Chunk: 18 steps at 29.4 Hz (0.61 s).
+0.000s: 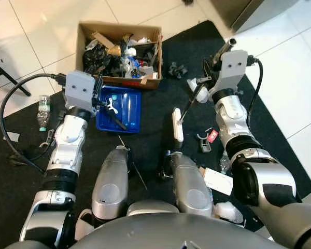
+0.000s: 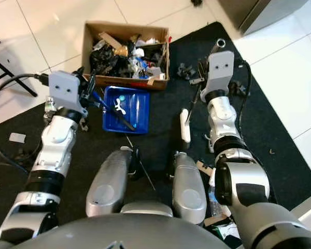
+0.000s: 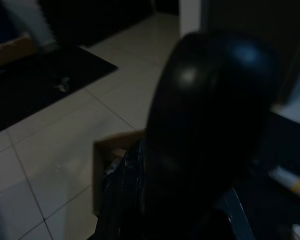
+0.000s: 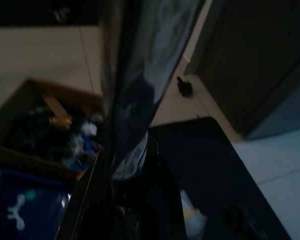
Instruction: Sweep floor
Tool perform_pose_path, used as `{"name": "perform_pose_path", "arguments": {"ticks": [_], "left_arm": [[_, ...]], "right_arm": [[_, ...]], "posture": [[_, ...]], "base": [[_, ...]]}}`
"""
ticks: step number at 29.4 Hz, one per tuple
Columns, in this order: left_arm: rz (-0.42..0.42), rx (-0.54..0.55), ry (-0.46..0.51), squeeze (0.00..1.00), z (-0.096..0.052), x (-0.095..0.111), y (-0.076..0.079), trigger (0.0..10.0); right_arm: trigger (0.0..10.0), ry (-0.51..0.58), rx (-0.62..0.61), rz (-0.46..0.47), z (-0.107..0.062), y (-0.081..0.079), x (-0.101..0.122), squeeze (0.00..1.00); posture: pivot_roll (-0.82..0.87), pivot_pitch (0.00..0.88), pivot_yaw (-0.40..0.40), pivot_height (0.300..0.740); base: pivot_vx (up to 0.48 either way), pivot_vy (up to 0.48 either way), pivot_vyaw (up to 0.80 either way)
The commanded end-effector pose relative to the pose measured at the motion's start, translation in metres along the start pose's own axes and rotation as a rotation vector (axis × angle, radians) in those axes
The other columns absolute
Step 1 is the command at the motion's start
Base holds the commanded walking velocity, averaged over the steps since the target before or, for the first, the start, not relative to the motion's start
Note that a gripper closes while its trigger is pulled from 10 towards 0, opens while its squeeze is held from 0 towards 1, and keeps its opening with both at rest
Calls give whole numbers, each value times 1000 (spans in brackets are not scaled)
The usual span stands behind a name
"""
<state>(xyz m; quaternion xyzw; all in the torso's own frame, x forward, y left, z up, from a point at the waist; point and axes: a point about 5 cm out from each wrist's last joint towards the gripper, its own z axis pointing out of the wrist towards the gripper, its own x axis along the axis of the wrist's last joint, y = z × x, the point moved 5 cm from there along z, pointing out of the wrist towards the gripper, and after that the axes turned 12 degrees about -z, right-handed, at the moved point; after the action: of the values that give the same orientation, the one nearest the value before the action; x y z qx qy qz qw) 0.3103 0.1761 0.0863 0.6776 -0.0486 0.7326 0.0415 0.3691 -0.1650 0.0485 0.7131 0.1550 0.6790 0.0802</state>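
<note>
White tiled floor (image 1: 36, 31) with black mat (image 1: 160, 98) laid across it – litter scattered over the mat.

Left end effector (image 1: 100, 93): raised over the mat, at the far-left corner of the blue dustpan (image 1: 128, 106). Dustpan flat on the mat, just to the right of this end effector, with a white scrap and a black stick lying in it. Finger state: cannot tell; left wrist view mostly blocked by a dark rounded shape close to the lens.

Cardboard box (image 1: 83, 36): just beyond the left end effector and the dustpan, touching the dustpan's far edge, packed with mixed rubbish. Plastic bottle (image 1: 43, 111): to the left of the left end effector, at the mat's edge.

Right end effector (image 1: 211, 66): raised over the right part of the mat, fingers pressed onto the handle of the brush (image 1: 178, 126). Handle slanted – metal tip poking out beyond the wrist, thin rod running down and leftward to the white brush head, which rests on the mat nearer the robot than the end effector. Handle seen close up and blurred in the right wrist view.

Dark scrap (image 1: 177, 69): on the mat to the left of the right end effector, near the box corner. Red-and-white item (image 1: 212, 136) and white paper (image 1: 218, 181): on the mat under the right forearm, well nearer the robot than that end effector.
</note>
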Motion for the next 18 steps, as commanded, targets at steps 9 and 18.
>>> {"name": "perform_pose_path", "arguments": {"ticks": [9,18], "left_arm": [[-52,79,194,0,3,62,-3,10000],[-213,-50,211,0,28,86,28,10000]], "right_arm": [[10000,-123,-42,-50,-9,7,-27,0],[10000,-148,-102,-30,-11,16,-31,0]], "posture": [[265,30,-123,740],[256,6,-117,740]], "base": [[0,0,0],[0,0,0]]}}
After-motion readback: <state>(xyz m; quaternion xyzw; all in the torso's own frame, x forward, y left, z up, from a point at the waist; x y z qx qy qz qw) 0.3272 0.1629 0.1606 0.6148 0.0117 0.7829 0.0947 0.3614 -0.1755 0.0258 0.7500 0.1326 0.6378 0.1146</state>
